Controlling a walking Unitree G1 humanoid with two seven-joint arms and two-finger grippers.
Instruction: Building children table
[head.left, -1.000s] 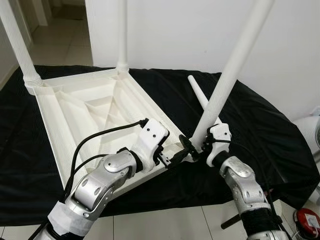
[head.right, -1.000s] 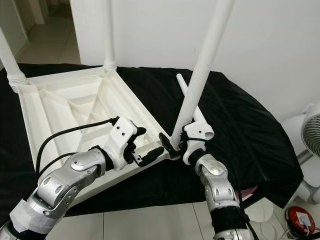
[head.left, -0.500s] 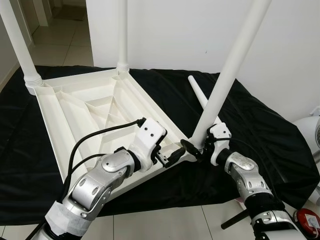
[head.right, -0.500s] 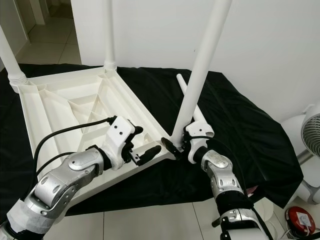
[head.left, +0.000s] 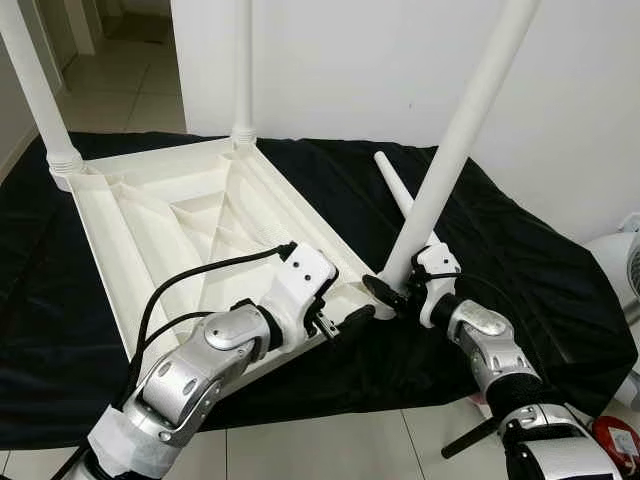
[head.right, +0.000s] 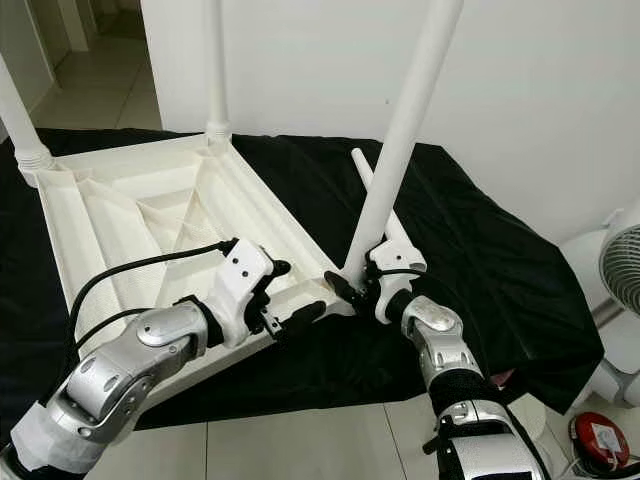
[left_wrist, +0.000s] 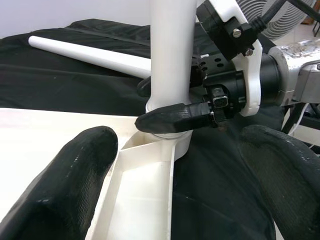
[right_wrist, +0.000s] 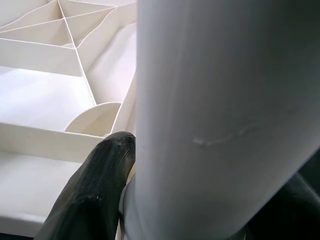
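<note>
White moulded plastic, ribbed on its underside, made up the children's table top, which lay upside down on a black cloth spread over a work table, with two legs already standing up from its far corners, one leg at about ten o'clock and another at about twelve. From where I stood, the right gripper was clenched round the foot of a third leg, which leaned up and away toward one o'clock with its base sitting at the near corner socket of the top. The left gripper hung just beside that same corner at about seven o'clock from the socket, its two black fingers spread apart and gripping nothing, one over the rim and one over the cloth. A fourth leg lay loose on the cloth behind, near one o'clock. The parts looked light, hollow and stiff, but smooth enough to slip through rubber pads, so I judged the low hold near the thick end was the right place, as a grip high on the long tube would lever it askew. The top itself seemed likely to skate on the cloth unless the free pincer braced its rim
</note>
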